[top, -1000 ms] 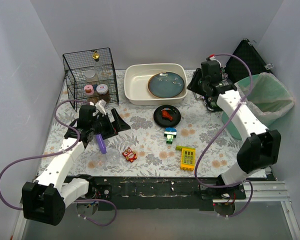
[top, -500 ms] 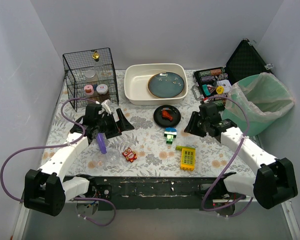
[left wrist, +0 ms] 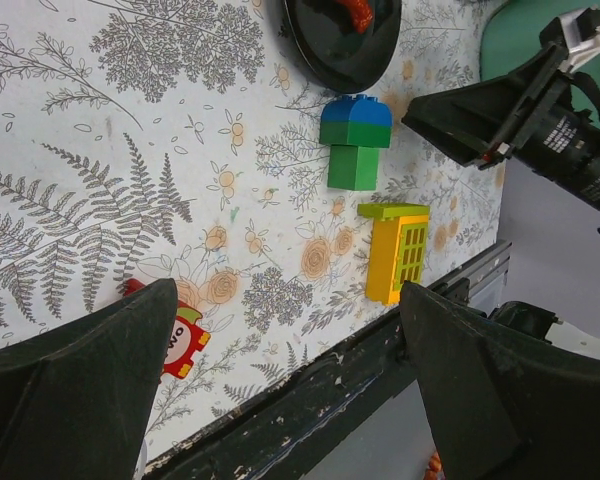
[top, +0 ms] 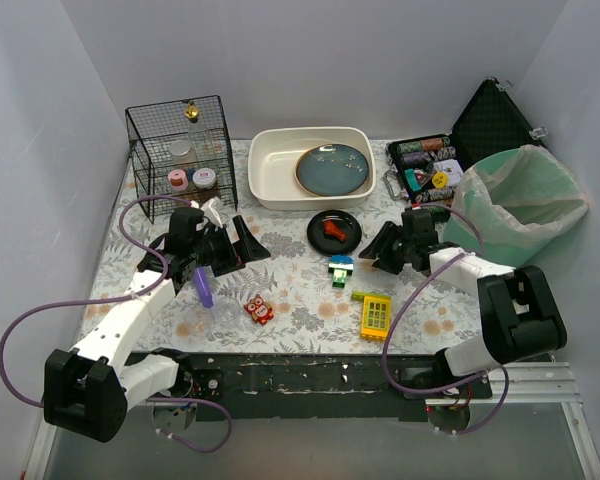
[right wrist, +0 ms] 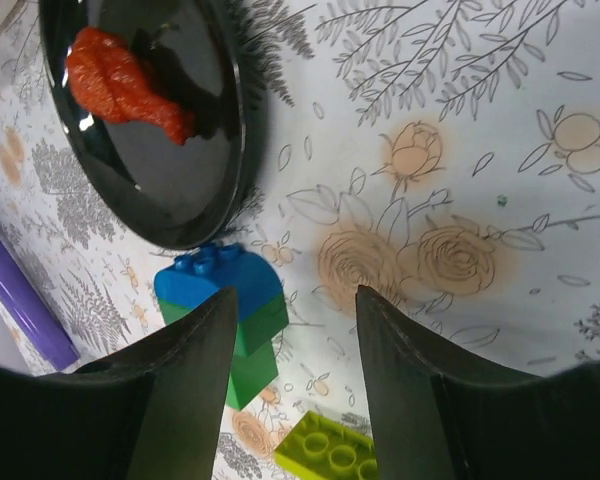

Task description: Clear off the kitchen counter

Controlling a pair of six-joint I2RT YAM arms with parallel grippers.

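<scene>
**Both claws released over the table, nothing gripped**

Table (top: 300, 285): fern-and-flower cloth top, spread in front of both arm bases. Its near edge is dark and scuffed.

Left claw (top: 230, 248): released, fingers spread wide, empty. It hangs over the left half, pointing toward the middle. A purple stick (top: 202, 290) lies just on its near side. A red toy (top: 258, 310) sits closer to the near edge.

Right claw (top: 380, 248): released, fingers apart with nothing held between them. It is low over the right half, just beside the black plate (top: 318, 242).

- The black plate carries a red drumstick-shaped piece (top: 332, 228).
- A blue-and-green block (top: 341, 270) stands just on the plate's near side.
- A yellow block (top: 376, 318) lies near the near edge, with a lime brick (top: 361, 296) at its far end.

Along the far edge:
- A wire basket (top: 177, 150) holding jars stands at the left corner.
- A white basin (top: 270, 140) holding a blue plate (top: 334, 168) stands at the middle.
- An open case of chips (top: 425, 165) stands at the right corner.

A green lined bin (top: 525, 200) stands by the right edge.
</scene>
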